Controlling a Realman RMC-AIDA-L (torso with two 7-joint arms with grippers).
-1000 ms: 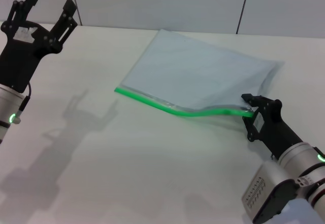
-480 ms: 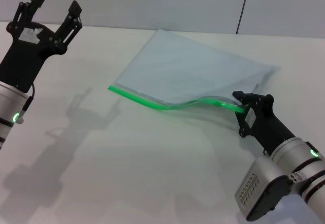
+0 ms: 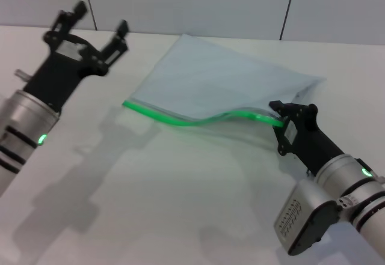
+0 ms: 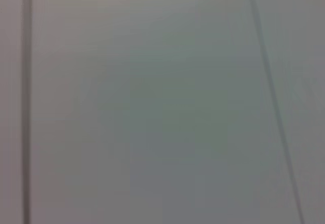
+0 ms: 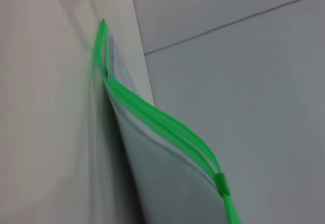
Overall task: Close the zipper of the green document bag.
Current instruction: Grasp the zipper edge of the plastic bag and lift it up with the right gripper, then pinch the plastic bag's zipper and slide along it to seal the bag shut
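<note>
The green document bag lies flat on the white table, a pale translucent pouch. Its zipper runs along the near long edge as a bright green strip that arches up off the table toward the right. My right gripper is shut on the strip's right end. In the right wrist view the zipper gapes between its two green lips, and the small slider tab sits near the held end. My left gripper hovers open above the table, left of the bag's far left corner, holding nothing.
The white table stretches in front of the bag. A grey panelled wall rises behind its far edge. The left wrist view holds only a plain grey surface.
My left arm has swung right, toward the bag. The right gripper has moved left with the zipper end, so the strip bows more and the bag's left corner has slid left.
</note>
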